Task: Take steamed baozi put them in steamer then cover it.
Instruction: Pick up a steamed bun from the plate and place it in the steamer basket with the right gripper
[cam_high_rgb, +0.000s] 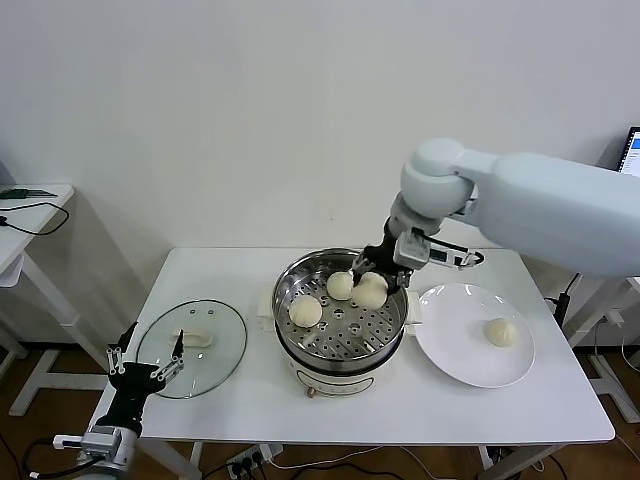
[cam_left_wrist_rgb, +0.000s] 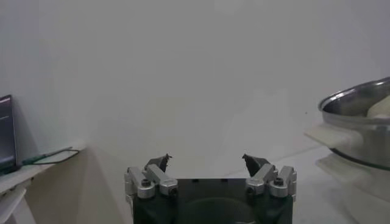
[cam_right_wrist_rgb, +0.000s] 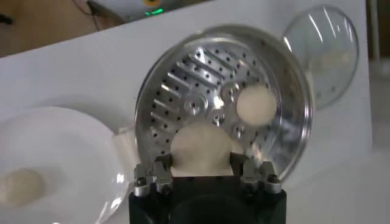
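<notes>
The steamer (cam_high_rgb: 290, 345) stands mid-table, a shiny steel pot with a perforated tray (cam_right_wrist_rgb: 201, 79). Two steamed baozi (cam_high_rgb: 305, 311) (cam_high_rgb: 340, 285) lie on the tray. My right gripper (cam_high_rgb: 372, 280) reaches over the pot from the right and is shut on a third baozi (cam_right_wrist_rgb: 201, 146), held well above the tray. One more baozi (cam_high_rgb: 500, 332) rests on the white plate (cam_high_rgb: 450, 350). My left gripper (cam_high_rgb: 140, 365) hangs open and empty at the table's front left corner, near the glass lid (cam_high_rgb: 190, 348).
The lid, with a white handle, lies flat left of the steamer; the plate lies to its right. The left wrist view shows open fingertips (cam_left_wrist_rgb: 163, 161) and the steamer's rim (cam_left_wrist_rgb: 359, 100) off to one side. A side table (cam_high_rgb: 30, 200) stands far left.
</notes>
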